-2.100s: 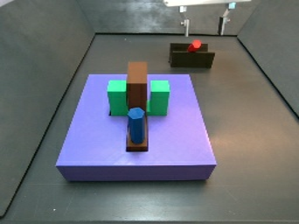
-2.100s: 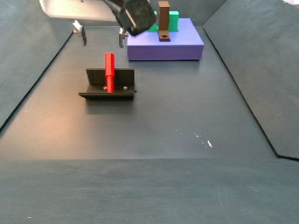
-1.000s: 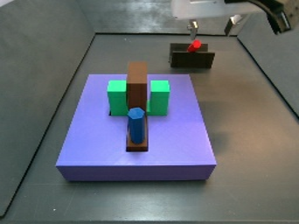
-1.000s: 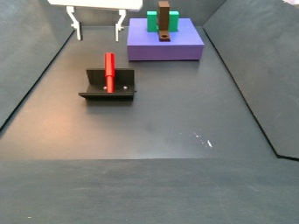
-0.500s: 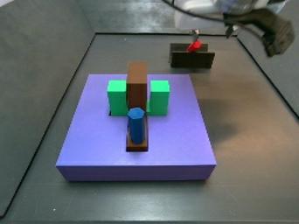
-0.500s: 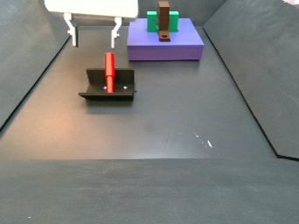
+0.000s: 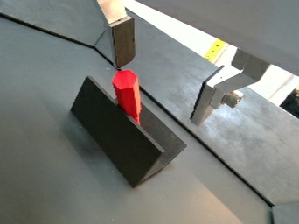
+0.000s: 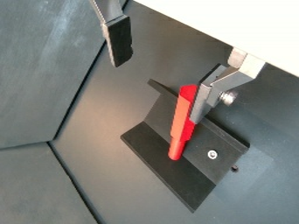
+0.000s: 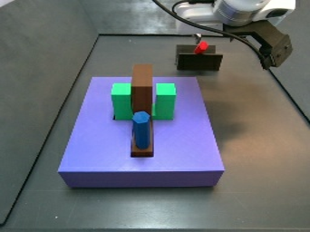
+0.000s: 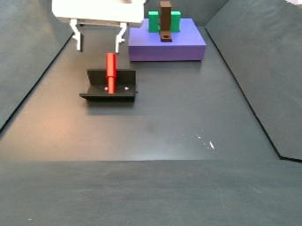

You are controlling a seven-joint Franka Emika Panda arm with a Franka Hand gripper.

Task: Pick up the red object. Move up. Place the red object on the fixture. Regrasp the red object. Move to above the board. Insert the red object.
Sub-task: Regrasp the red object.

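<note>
The red object [image 10: 111, 72] is a long red peg standing against the upright of the dark fixture [image 10: 109, 90]; nothing holds it. In both wrist views the peg [image 7: 126, 93] [image 8: 180, 124] rises from the fixture [image 7: 117, 138] [image 8: 193, 166]. My gripper [image 10: 99, 46] hangs open just above and slightly behind the peg's top. Its fingers [image 7: 121, 39] [image 8: 118, 39] stand wide apart, with one on each side of the peg and nothing between them. The purple board [image 9: 143, 143] carries two green blocks [image 9: 123, 100], a brown slab [image 9: 143, 83] and a blue cylinder [image 9: 141, 129].
Grey walls enclose the dark floor. In a side view the fixture [image 9: 200, 61] with the red object [image 9: 202, 45] sits at the far right corner, beyond the board. In the opposite side view the board [image 10: 167, 46] lies behind and to the right of the fixture.
My gripper has come down and moved in over the fixture, staying open. The peg and fixture have not moved.
</note>
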